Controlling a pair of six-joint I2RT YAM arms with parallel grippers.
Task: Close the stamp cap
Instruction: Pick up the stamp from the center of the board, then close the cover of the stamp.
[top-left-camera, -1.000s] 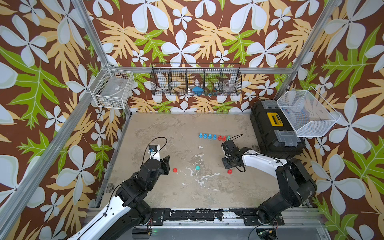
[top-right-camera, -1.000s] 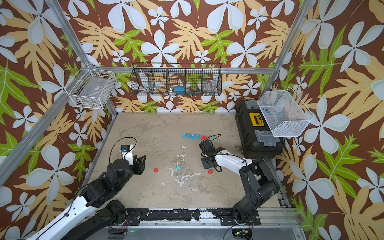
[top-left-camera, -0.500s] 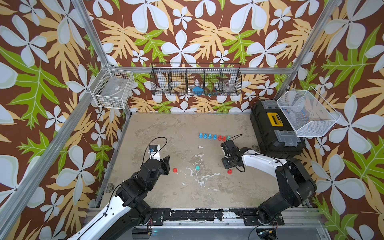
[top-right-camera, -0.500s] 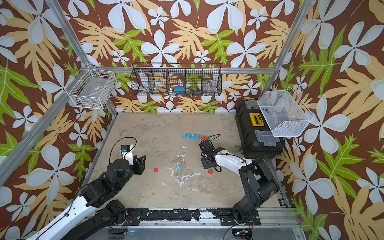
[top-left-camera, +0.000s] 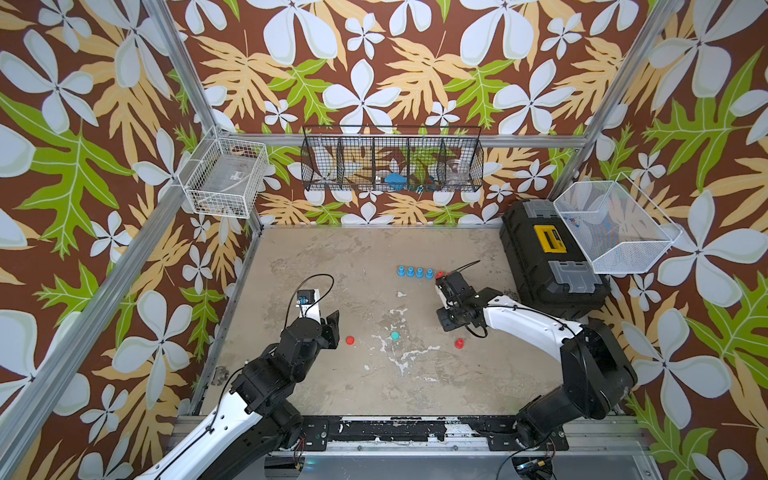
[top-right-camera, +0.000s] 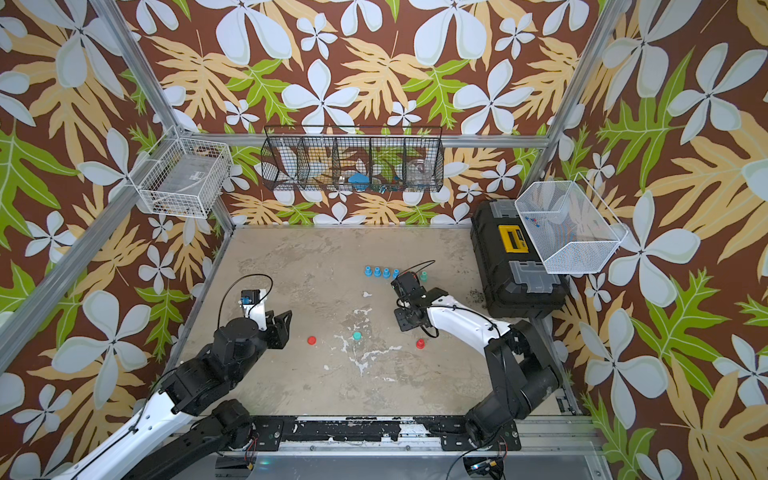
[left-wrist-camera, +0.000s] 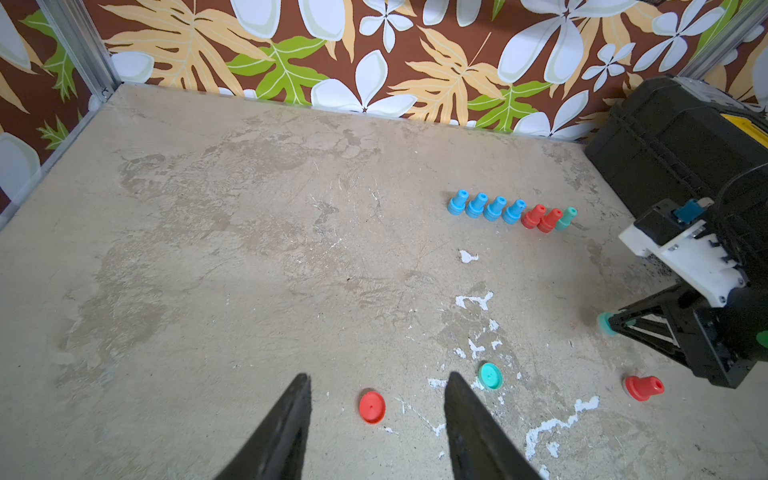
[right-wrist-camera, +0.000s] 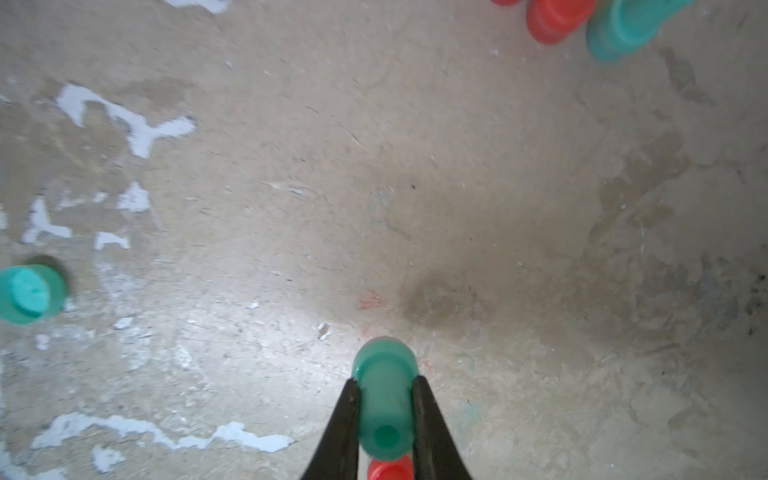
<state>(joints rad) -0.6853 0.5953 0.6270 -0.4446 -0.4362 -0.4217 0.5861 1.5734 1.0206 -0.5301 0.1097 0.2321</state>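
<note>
Clamping a teal stamp (right-wrist-camera: 384, 407) by its stem, the right gripper (right-wrist-camera: 385, 382) is closed firmly on it, low by the table (right-wrist-camera: 498, 187); the teal cap (right-wrist-camera: 29, 293) lies well off to one side. The left gripper (left-wrist-camera: 379, 376) stands partly open and empty, a red cap (left-wrist-camera: 372, 406) on the table beyond and well below its fingers (left-wrist-camera: 286, 424).

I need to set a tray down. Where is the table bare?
Bare: rear left, between the left wall and the stamp row; and the front, between caps and rail. Crowded: between the row, the toolbox and the right hand.
</note>
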